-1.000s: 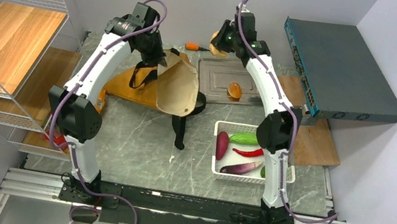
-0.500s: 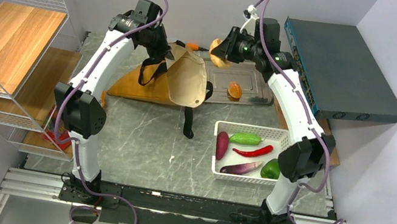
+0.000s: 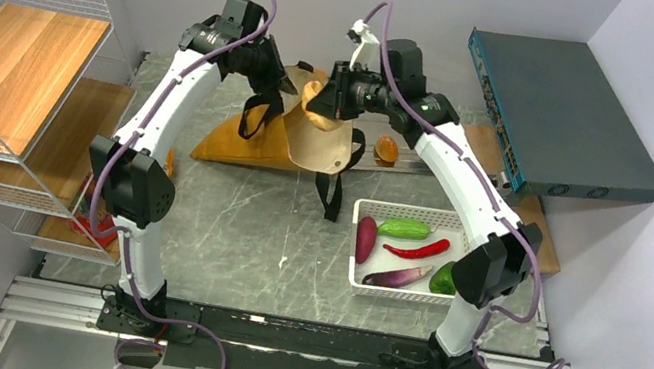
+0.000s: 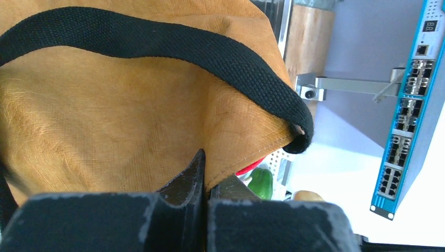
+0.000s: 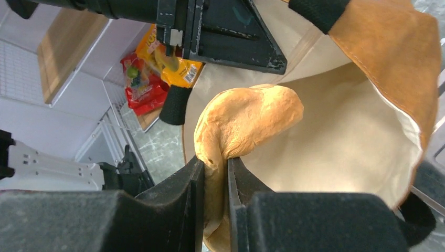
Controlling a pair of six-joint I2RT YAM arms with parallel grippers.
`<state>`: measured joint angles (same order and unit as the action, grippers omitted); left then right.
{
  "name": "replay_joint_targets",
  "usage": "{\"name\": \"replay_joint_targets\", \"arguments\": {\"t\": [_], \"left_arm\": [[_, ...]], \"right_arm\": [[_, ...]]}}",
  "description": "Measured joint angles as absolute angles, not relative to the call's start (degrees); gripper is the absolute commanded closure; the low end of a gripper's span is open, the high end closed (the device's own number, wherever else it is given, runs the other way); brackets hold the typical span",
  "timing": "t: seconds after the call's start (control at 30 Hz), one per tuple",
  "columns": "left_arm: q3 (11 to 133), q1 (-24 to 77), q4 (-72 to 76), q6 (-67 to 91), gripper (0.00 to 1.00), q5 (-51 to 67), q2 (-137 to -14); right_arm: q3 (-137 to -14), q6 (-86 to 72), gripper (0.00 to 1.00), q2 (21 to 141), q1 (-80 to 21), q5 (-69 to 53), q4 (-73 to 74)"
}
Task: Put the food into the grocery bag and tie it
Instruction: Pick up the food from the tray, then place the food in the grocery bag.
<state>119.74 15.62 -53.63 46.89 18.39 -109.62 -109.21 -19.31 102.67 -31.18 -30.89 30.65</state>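
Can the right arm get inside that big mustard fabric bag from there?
Probably yes: the left gripper pinches the mustard-ochre fabric bag by its rim, mouth open, and the right gripper with its golden-brown bread piece is at the cream lining, nothing between.

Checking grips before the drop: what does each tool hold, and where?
Left tool: the grocery bag, pinched at its fabric edge. Right tool: a bread piece, pinched around its middle.

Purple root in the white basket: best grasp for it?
Likely its middle, from straight above, closing across the short width. The purple root lies flat, long axis running near-to-far, beside the white basket's left wall, so a side approach looks blocked; that wall leaves one finger little room.
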Motion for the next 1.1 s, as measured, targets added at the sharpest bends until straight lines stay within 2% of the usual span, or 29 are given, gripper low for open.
{"name": "replay_joint_targets", "arguments": {"t": [0.23,0.3,0.33,0.43,0.47,0.6,0.9,0.93,0.97,1.1], "left_arm": [[119.68,14.63,-53.39,47.86,1.00,20.97,-109.21],[119.48,13.96,-53.39,47.94,1.00,21.63,-108.79],[119.46,13.63,-53.41,47.97,1.00,21.91,-108.62],[119.44,12.40,-53.21,48.38,1.00,23.09,-108.12],[119.39,12.14,-53.08,48.60,1.00,23.31,-108.03],[119.37,11.38,-52.95,48.97,1.00,23.88,-107.94],[119.09,11.14,-52.90,48.99,1.00,24.40,-107.94],[118.91,11.07,-52.84,48.99,1.00,24.45,-107.87],[118.67,11.05,-52.75,48.99,1.00,24.53,-107.83],[118.17,10.87,-52.71,48.99,1.00,24.58,-107.70]], "right_arm": [[-112.60,-18.85,0.99,107.24,-32.51,-27.55,31.48],[-113.10,-18.87,0.96,108.05,-32.51,-26.74,31.64],[-113.10,-18.90,0.88,108.18,-32.51,-26.37,31.75],[-113.16,-19.00,0.53,108.38,-32.51,-25.39,32.29],[-113.32,-19.18,0.49,108.42,-32.51,-25.30,32.51],[-114.87,-18.90,0.36,109.03,-32.51,-24.99,33.43],[-120.46,-19.05,0.18,112.16,-32.58,-26.11,34.22],[-120.90,-19.05,0.15,112.33,-32.58,-26.26,34.30],[-121.25,-19.07,0.03,112.42,-32.58,-26.44,34.35],[-124.11,-18.57,0.00,112.75,-32.69,-26.63,36.53]]}}
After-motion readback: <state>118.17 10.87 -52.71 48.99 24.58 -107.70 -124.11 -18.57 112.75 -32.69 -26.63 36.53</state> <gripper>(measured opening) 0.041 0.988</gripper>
